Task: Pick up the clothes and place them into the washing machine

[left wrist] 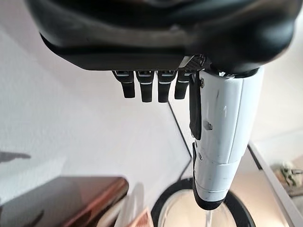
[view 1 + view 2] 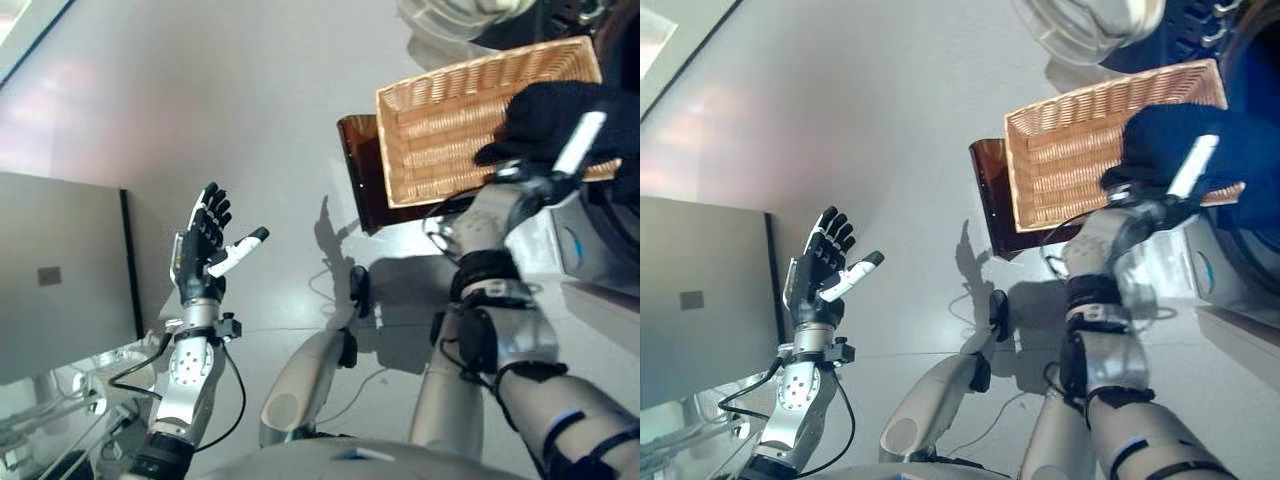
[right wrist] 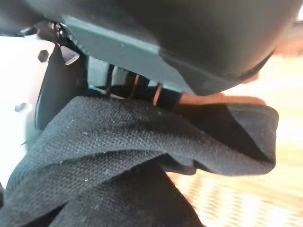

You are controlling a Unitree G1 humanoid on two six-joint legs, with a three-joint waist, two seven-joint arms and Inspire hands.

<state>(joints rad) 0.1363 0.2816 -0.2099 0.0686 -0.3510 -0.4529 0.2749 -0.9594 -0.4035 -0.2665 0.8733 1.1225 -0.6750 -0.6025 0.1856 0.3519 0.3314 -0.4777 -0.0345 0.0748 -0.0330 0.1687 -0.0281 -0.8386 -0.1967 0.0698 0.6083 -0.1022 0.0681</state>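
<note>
Raised over the pale floor [image 2: 250,120], the left hand [image 2: 203,245] spreads its fingers, holding nothing. Farther off, the right hand [image 2: 560,150] is clamped on a dark cloth [image 2: 550,115], held above a wicker basket [image 2: 450,125]. That basket rests on a brown stool [image 2: 362,170] beside the washing machine [image 2: 1090,25].

1. The cloth [image 2: 553,118] is seen as black, with a fine woven grain in the right wrist view.
2. The basket [image 2: 450,120] is woven in light tan wicker.
3. The stand [image 2: 362,170] beneath it is dark glossy brown.
4. The floor [image 2: 250,120] is pale grey.
5. The left hand [image 2: 203,245] is black, with a white thumb cover tipped in black.
6. The right hand [image 2: 570,150] shows a white thumb cover.
</note>
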